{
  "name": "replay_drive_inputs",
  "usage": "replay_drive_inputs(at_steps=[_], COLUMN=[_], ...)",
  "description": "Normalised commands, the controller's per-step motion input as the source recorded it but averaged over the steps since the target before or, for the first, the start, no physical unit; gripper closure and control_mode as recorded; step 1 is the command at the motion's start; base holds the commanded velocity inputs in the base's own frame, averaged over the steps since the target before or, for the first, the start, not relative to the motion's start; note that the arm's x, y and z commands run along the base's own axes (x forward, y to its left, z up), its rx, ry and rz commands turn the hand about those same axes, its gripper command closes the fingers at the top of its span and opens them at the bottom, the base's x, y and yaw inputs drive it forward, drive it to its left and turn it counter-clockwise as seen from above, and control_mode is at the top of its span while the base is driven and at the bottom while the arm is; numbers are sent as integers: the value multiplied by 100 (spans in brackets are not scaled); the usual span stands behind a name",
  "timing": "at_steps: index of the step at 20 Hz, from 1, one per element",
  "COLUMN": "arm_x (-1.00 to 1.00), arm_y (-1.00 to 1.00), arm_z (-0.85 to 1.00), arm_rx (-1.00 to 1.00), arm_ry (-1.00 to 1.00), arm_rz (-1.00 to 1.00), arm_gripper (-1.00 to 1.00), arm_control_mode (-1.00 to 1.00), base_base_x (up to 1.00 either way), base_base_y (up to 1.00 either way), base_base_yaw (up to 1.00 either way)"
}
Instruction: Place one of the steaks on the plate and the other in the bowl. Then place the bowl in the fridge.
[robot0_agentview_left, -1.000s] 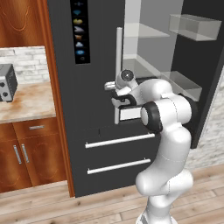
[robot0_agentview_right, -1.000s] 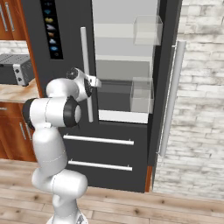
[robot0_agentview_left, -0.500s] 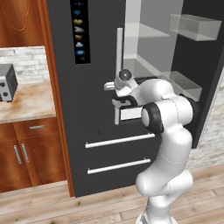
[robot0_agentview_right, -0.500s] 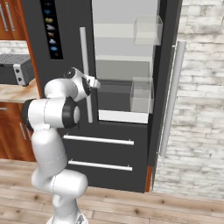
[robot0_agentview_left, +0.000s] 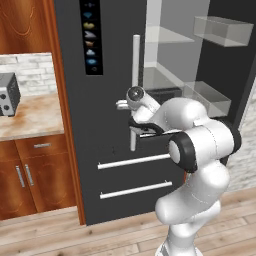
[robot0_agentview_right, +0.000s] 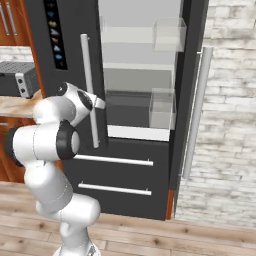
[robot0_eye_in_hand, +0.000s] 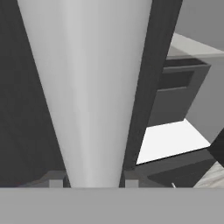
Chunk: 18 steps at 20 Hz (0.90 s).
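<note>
Gripper (robot0_eye_in_hand: 91, 178) was closed on the fridge's (robot0_agentview_left: 100, 125) left door handle (robot0_agentview_left: 135, 80), the long vertical silver bar. In the hand view the bar ran between the two fingertips (robot0_eye_in_hand: 56, 178), one on each side, touching or nearly so. Grip point sat on the lower part of the handle in both base views, wrist (robot0_agentview_left: 137, 97) right against the bar.

Fridge state: right door (robot0_agentview_right: 192, 100) was swung open, with clear bins (robot0_agentview_right: 162, 107) on its inner side and its own silver handle (robot0_agentview_right: 196, 110) facing the brick wall (robot0_agentview_right: 230, 100). Left door (robot0_agentview_right: 65, 60) was slightly open, pulled out from the fridge front, with a column of small icons (robot0_agentview_left: 90, 37) near its top. Interior was pale with glass shelves (robot0_agentview_right: 135, 65). Two lower drawers (robot0_agentview_left: 135, 175) with horizontal bar pulls were shut.

Left of the fridge: wooden cabinets (robot0_agentview_left: 30, 175) under a bench (robot0_agentview_left: 30, 115), with a toaster-like appliance (robot0_agentview_left: 7, 95) on top. Floor (robot0_agentview_right: 150, 235) was wood plank.
</note>
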Motion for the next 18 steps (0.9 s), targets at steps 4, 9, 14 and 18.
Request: replay_drive_inputs(at_steps=[4, 9, 14, 18], arm_x=[-82, -75, -45, -21], arm_y=[0, 5, 4, 6], arm_z=[30, 18, 0, 0], arm_rx=[0, 0, 0, 0], arm_ry=[0, 0, 0, 0], arm_rz=[-13, -15, -12, -9], arm_gripper=[100, 100, 100, -100], arm_control_mode=[-100, -100, -100, -100], base_base_x=[0, 0, 0, 0], base_base_y=[0, 0, 0, 0], base_base_yaw=[0, 0, 0, 0])
